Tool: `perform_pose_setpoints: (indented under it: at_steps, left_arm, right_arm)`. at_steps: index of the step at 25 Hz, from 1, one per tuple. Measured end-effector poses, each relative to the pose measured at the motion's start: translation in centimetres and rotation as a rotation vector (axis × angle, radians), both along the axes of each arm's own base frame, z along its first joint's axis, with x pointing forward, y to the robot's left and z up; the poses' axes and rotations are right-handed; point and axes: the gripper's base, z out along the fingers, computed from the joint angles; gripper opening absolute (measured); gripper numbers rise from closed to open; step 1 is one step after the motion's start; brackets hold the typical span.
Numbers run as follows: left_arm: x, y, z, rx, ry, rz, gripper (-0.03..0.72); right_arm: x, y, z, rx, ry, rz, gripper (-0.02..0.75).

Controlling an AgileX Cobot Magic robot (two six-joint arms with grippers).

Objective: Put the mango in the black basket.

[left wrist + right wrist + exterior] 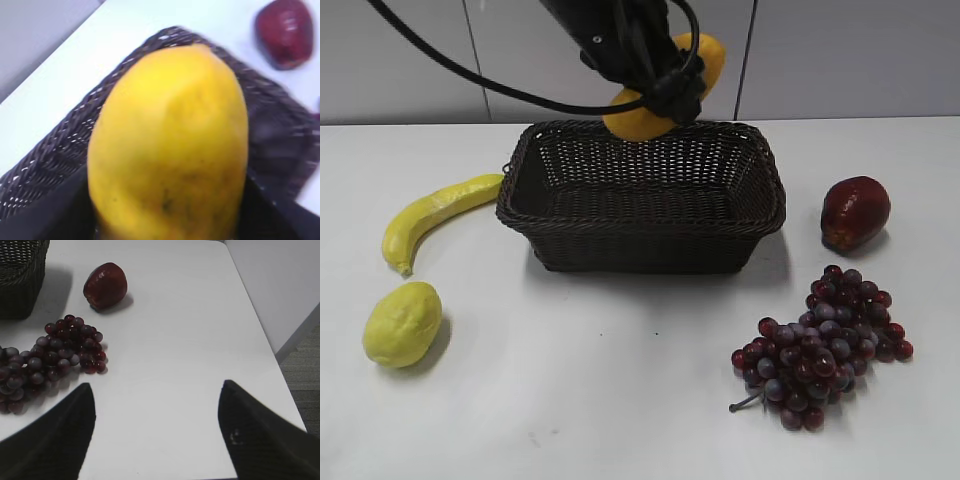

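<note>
We carry the mango (650, 115) clamped in our left tool (665, 90), held above the far rim of the black basket (642, 192) so it should drop inside on release. The basket holds nothing yet. Right of the basket, our right tool (155, 435) hangs over the table (175, 340), spread wide, gripping nothing.

The mango (650, 118) hangs in the left tool (672, 88) above the black basket's (640, 235) rear rim, with banana (430, 215) and lemon (402, 322) left, apple (855, 212) and grapes (820, 350) right.
</note>
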Motion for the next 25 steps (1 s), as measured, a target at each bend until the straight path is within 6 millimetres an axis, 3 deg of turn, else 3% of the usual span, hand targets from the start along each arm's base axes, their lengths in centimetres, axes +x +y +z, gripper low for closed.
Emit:
perform_pose_setpoints:
  at_steps: [3, 7, 10, 13, 16, 19, 25]
  left_arm:
    - [2.5, 0.8, -3.5, 0.028, 0.030, 0.048, 0.549]
    - [4.3, 1.3, -8.3, 0.088, 0.107, 0.078, 0.549]
    - [4.5, 1.2, -10.4, 0.116, 0.146, 0.079, 0.566]
    - [4.5, 1.1, -10.8, 0.119, 0.156, 0.079, 0.644]
    - [4.4, 1.2, -10.6, 0.128, 0.167, 0.077, 0.636]
    - [3.8, 1.6, -9.0, 0.162, 0.202, 0.068, 0.627]
    - [1.9, 4.5, -0.2, 0.206, 0.150, 0.123, 0.615]
  right_arm:
    - [0.0, 0.0, 0.0, 0.000, 0.000, 0.000, 0.589]
    - [0.0, 0.0, 0.0, 0.000, 0.000, 0.000, 0.589]
    - [0.0, 0.0, 0.0, 0.000, 0.000, 0.000, 0.589]
    - [0.0, 0.0, 0.0, 0.000, 0.000, 0.000, 0.589]
    - [0.0, 0.0, 0.0, 0.000, 0.000, 0.000, 0.589]
    - [0.0, 0.0, 0.0, 0.000, 0.000, 0.000, 0.589]
    - [0.0, 0.0, 0.0, 0.000, 0.000, 0.000, 0.589]
